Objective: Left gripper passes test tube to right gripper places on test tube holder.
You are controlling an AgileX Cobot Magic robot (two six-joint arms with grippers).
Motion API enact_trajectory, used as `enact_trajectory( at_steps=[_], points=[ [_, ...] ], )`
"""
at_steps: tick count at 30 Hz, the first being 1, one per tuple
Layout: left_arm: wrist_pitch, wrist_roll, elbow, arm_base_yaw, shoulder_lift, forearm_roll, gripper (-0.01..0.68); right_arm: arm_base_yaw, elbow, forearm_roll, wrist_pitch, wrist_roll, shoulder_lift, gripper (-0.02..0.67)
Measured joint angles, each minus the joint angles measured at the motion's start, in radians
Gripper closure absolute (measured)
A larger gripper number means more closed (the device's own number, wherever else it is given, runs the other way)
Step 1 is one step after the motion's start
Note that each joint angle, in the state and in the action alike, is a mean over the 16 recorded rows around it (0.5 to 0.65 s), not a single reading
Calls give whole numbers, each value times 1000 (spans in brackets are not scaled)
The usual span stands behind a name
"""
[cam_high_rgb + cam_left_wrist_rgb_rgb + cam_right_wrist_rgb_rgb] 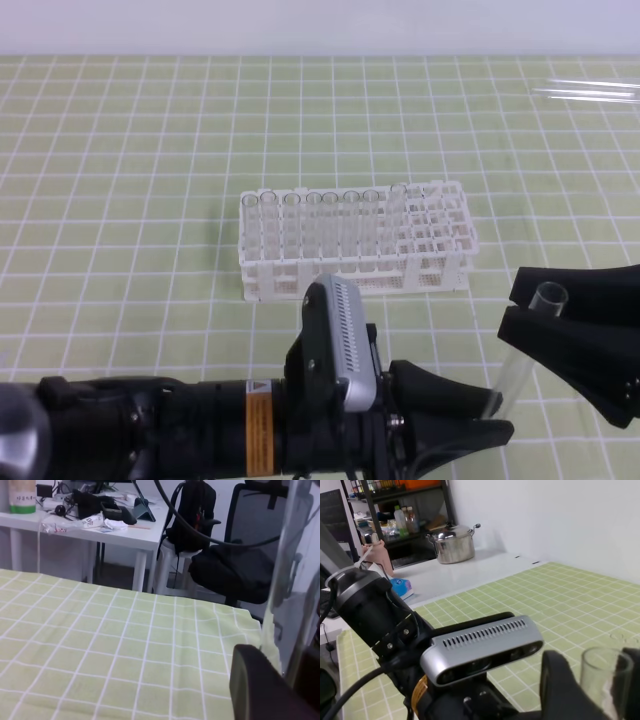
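Found the tube [520, 355] up off the surface [120, 200], in front of the rack [450, 270] and out past its right end, not yet in any hole. Saw it leaning, close to upright, with the open rim high and to the right and the round bottom low and to the left.

Saw the left tool [492, 412], reaching in from the lower left, pinching the bottom end of the tube. From the left wrist view, made out the glass [290, 580] rising steeply just beside one dark finger [265, 685].

Saw the right tool [520, 305] coming in from the right edge, at the rim end, with one finger on either side of the glass. From the right wrist view, caught the rim [600, 680] sitting between the two fingers, one finger [560, 685] right against it. Could not tell whether that tool was pressing on the glass or only flanking it.

Judged the handover to turn on that one line-up: long axis running up through the right tool's gap, bottom end with the left, top end with the right. Judged the right arm the nearer one to the rack's free holes; noted a row of other tubes [320, 215] filling the left part of it.
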State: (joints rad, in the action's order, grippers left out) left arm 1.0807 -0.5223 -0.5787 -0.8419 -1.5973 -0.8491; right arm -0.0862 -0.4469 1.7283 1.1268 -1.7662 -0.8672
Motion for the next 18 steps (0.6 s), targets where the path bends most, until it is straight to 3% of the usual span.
enact_trajectory(
  at_steps=[11,18],
  points=[
    [6,-2,-17,0,-3,1,618,0,0,0,0,0,0,425],
    [10,-6,-24,0,-5,1,631,0,0,0,-3,-6,0,476]
  ],
)
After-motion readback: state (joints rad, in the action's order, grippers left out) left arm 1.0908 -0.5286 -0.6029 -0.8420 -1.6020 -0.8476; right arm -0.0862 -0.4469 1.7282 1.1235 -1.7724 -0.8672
